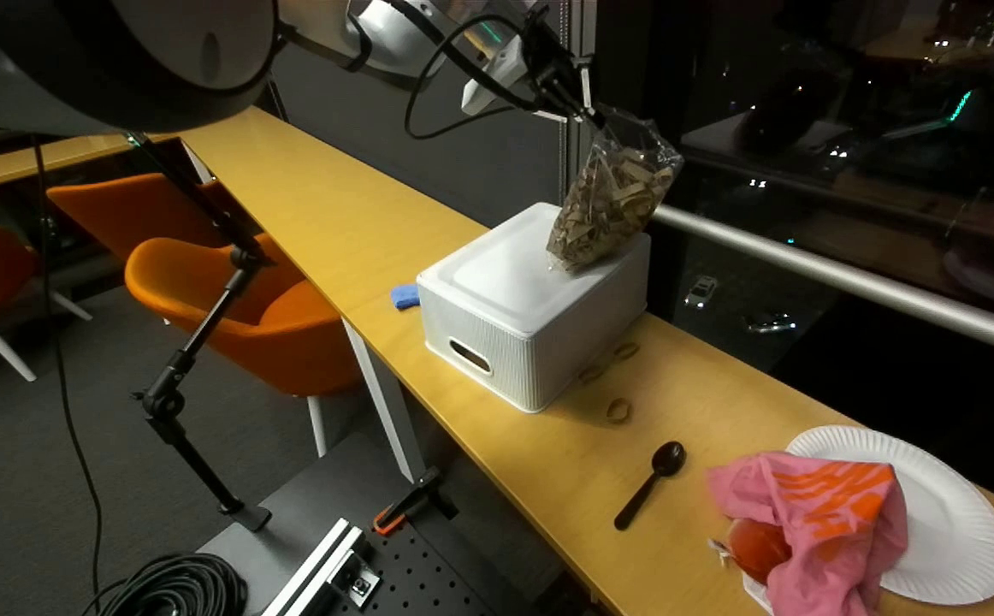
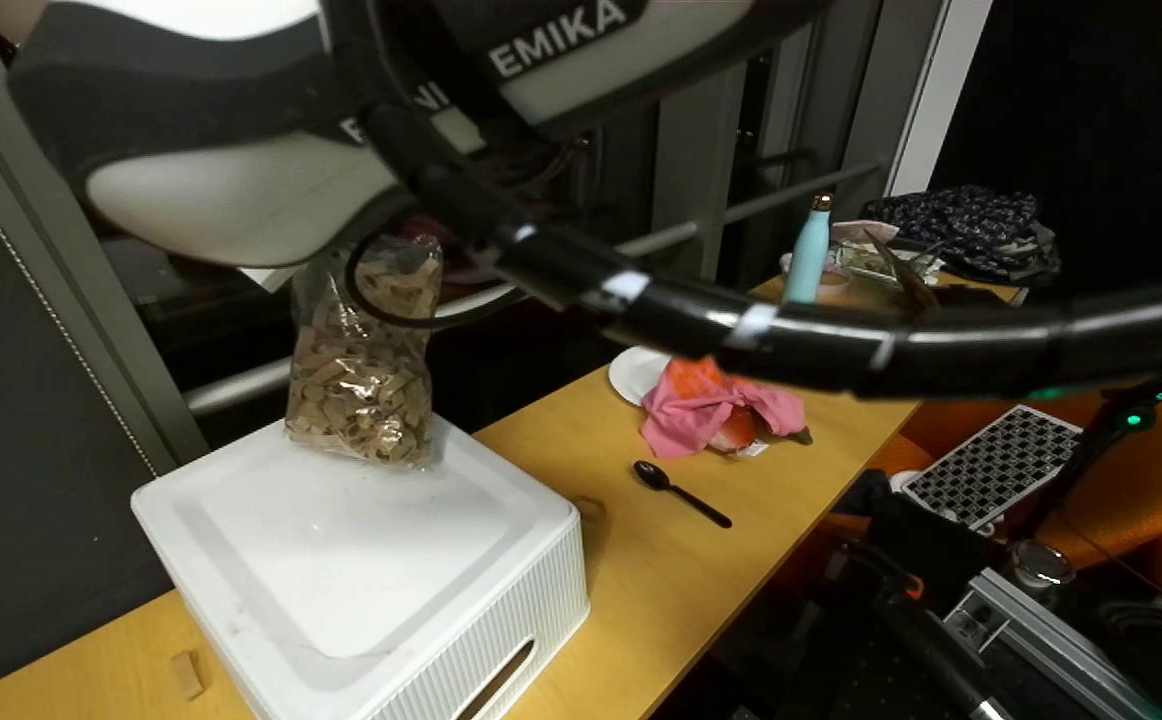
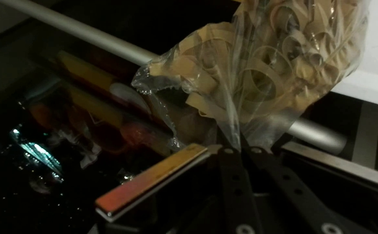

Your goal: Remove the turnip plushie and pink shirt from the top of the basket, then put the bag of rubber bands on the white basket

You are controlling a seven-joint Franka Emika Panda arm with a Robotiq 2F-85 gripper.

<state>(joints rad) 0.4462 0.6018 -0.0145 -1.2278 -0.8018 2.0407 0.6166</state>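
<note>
Beyond the table, dark window glass (image 1: 848, 171) at the upper right of an exterior view, crossed by a silver rail (image 1: 856, 281); to the left, orange chairs (image 1: 275, 368) on grey carpet (image 1: 18, 479). From upper left to lower right, a long yellow wooden table (image 1: 309, 197).

In the way, in an exterior view, a thick black hose (image 2: 841, 350), sweeping from top centre to the right edge, with a light-blue bottle (image 2: 809, 250) just above. Just left of the basket, a blue item (image 1: 405, 297), partly hidden.

Counted: one white basket (image 1: 497, 278) at centre; toward the lower right, one black spoon (image 1: 647, 488), one white plate (image 1: 959, 530), one pink shirt (image 1: 831, 522) bunched at the plate's edge, one turnip plushie (image 1: 758, 552) partly under the shirt. Three loose rubber bands (image 1: 618, 419) near the basket; in an exterior view, one tan piece (image 2: 187, 675) at lower left.

One bag of rubber bands (image 1: 612, 201), right of upper centre, with its lower end over the basket's top in both exterior views; contact there impossible to judge.

As for the arm (image 1: 121, 60), looms at the upper left, runs along the top edge, ends angled down to the right. As for the gripper (image 3: 236, 143), lower centre of the wrist view, pinches the bag's gathered top, closed tight on thin plastic.
</note>
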